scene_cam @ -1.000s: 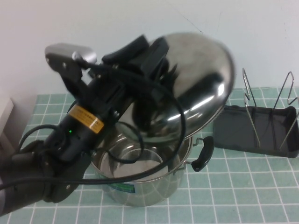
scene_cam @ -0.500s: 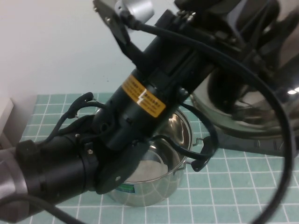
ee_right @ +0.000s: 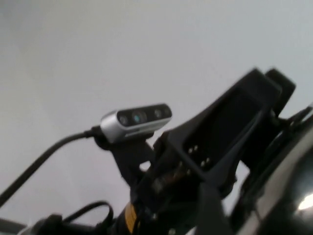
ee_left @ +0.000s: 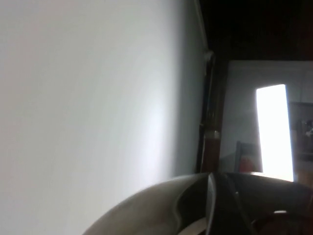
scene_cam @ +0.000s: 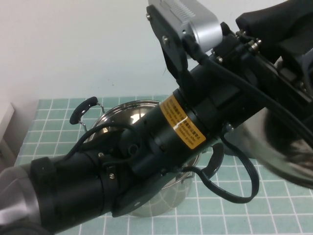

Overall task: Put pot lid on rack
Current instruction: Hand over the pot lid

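Deep shiny steel pot (scene_cam: 142,196) with black side handles sits open on the green-tiled desk (scene_cam: 274,210). The left end effector (scene_cam: 288,49) is up high at the right, holding the domed shiny steel pot lid (scene_cam: 279,147). Right end effector isn't visible.
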Robot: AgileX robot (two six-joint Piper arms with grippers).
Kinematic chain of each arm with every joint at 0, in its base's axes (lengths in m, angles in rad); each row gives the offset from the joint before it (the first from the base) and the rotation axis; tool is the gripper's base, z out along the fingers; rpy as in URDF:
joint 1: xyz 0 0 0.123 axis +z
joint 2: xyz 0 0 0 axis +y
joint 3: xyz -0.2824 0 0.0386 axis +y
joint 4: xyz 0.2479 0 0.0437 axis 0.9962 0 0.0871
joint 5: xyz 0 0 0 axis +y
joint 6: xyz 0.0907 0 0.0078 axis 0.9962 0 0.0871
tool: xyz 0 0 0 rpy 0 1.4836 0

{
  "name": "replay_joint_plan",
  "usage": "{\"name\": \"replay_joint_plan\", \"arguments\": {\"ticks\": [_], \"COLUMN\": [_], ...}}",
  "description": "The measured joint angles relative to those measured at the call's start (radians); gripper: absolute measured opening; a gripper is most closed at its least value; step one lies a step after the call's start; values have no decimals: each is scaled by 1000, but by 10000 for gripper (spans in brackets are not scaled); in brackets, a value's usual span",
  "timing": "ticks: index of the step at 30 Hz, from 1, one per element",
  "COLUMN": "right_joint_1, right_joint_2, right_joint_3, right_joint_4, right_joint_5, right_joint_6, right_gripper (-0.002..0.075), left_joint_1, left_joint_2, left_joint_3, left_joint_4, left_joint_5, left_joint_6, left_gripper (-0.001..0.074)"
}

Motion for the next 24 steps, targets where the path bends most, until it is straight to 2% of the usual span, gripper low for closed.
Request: {"name": "replay_joint_plan", "arguments": {"ticks": [2,5,6,18,20,22,24], "right_joint_1": [0,2,2,4,4,4,4], "right_joint_2": [8,8,10,33,33,40,42], "right_joint_3": [-17,-24,-26,-30,-30,-30,-30], "right_joint_4": [0,5,9,14,14,5,2], "right_joint_5": [-9,-16,-7,-5,-31,-71,-99], "right_joint_6": [-4,-3,-5,-54,-80,-93,-107], "right_gripper": [339,137,107,83,38,24,23], "left_joint_1": [0,0,0,0,2,2,2], "left_joint_2": [-1,1,3,10,11,11,8], "left_joint_3": [0,-2,-2,-9,-9,-9,-9], "left_joint_4": [8,22,26,49,62,61,57], "left_joint_5": [-9,-20,-20,82,131,169,195], "left_joint_6": [-5,-7,-9,-31,-31,-33,-15], "left_gripper": [312,312,312,326,416,519,584]}}
